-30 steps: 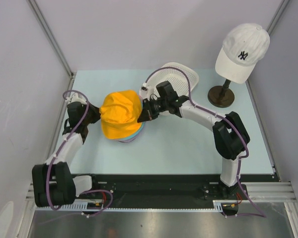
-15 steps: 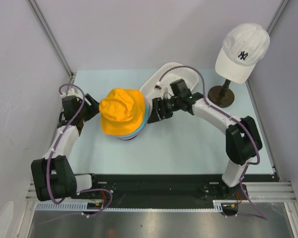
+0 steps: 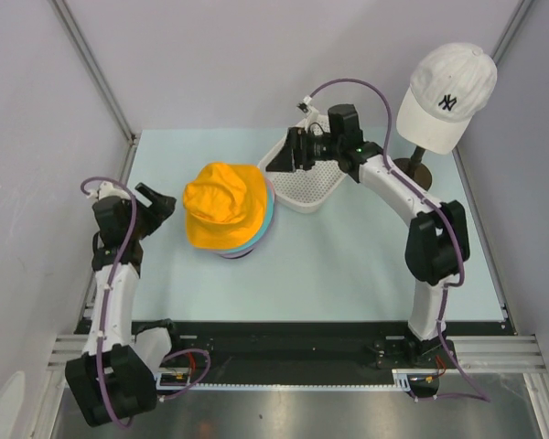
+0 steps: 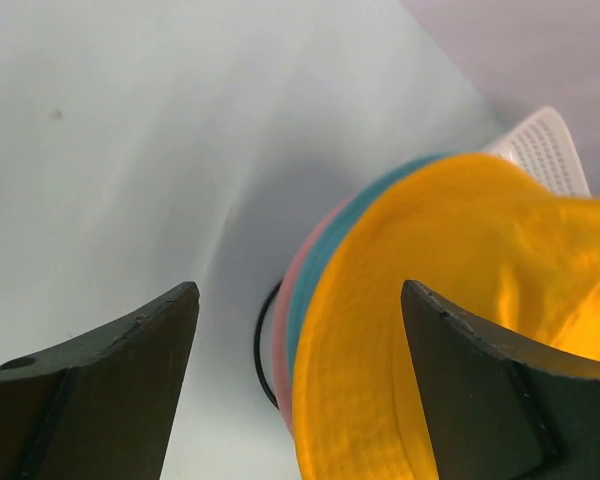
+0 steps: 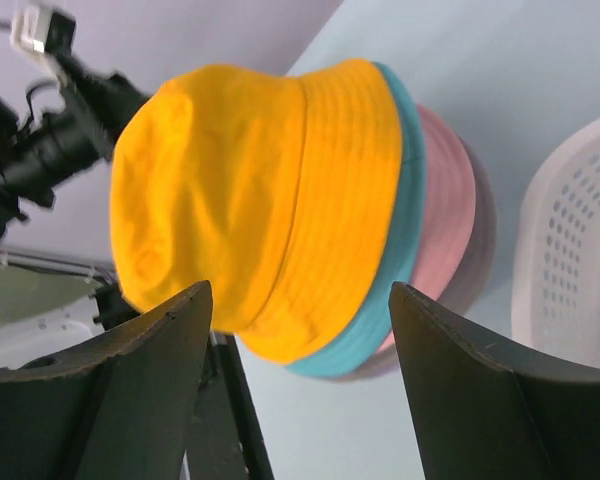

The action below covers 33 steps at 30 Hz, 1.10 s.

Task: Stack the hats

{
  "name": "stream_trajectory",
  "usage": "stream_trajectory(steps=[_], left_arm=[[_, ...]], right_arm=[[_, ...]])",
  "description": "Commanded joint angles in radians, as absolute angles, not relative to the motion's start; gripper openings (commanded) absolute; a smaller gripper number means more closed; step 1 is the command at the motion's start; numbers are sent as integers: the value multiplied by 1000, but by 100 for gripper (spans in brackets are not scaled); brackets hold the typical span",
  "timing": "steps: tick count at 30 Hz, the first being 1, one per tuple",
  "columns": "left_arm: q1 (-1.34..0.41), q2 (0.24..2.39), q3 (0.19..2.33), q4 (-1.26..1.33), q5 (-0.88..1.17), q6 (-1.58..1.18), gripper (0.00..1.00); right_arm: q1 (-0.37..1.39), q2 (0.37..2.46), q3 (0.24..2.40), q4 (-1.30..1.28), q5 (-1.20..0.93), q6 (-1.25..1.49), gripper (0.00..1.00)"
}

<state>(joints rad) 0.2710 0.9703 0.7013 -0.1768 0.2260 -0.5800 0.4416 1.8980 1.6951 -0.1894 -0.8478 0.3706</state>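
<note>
The orange hat caps the teal hat and pink hat, piled between the left gripper and right gripper. Both grippers stand spread and empty, apart from the pile. Stacking looks finished.

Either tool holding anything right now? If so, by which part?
Nothing is held. The left tool and the right tool both stand open, apart from the orange hat.
</note>
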Motion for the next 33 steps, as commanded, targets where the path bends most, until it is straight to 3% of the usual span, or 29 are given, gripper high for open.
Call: stream_trajectory(steps=[1, 9, 25, 30, 33], left_arm=[[275, 859, 579, -92, 405, -676, 86], [268, 707, 427, -75, 468, -753, 81], [259, 719, 307, 70, 503, -847, 68], [259, 718, 285, 116, 520, -870, 62], [258, 709, 259, 165, 537, -900, 59]], right_arm=[[448, 2006, 1750, -11, -899, 520, 76], [482, 2118, 1856, 14, -911, 529, 76], [525, 2174, 1888, -90, -911, 473, 74], [528, 2161, 1861, -126, -896, 443, 68], [531, 2155, 1848, -136, -888, 436, 58]])
